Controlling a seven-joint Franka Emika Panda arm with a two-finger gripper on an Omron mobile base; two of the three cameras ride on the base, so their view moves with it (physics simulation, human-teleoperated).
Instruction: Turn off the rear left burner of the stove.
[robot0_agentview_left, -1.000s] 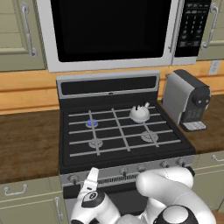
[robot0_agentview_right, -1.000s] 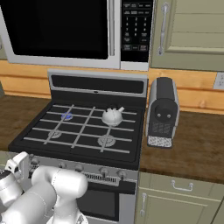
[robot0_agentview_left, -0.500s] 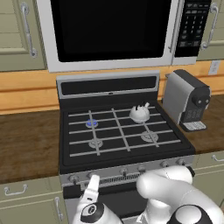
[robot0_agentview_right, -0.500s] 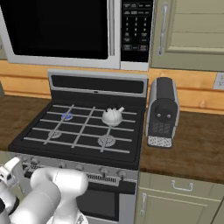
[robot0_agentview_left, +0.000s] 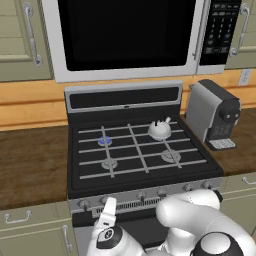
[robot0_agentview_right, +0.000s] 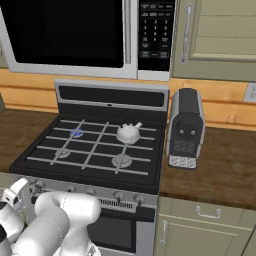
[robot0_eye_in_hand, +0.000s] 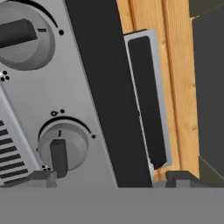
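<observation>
A big silver-framed microwave (robot0_agentview_left: 131, 37) hangs between pale green cabinets (robot0_agentview_right: 220, 37). Below runs an orange wood backsplash (robot0_agentview_left: 30, 106), then a dark brown counter (robot0_agentview_right: 220, 165) carrying a coffee machine (robot0_agentview_right: 185, 127). Green drawers (robot0_agentview_right: 210, 222) sit beneath.

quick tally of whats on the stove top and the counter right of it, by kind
Burners: 4, the rear left burner glowing blue, one under the kettle
Kettles: 1, the white kettle on the rear right of the stove
Coffee machines: 1, the coffee machine on the counter
Total: 6
</observation>
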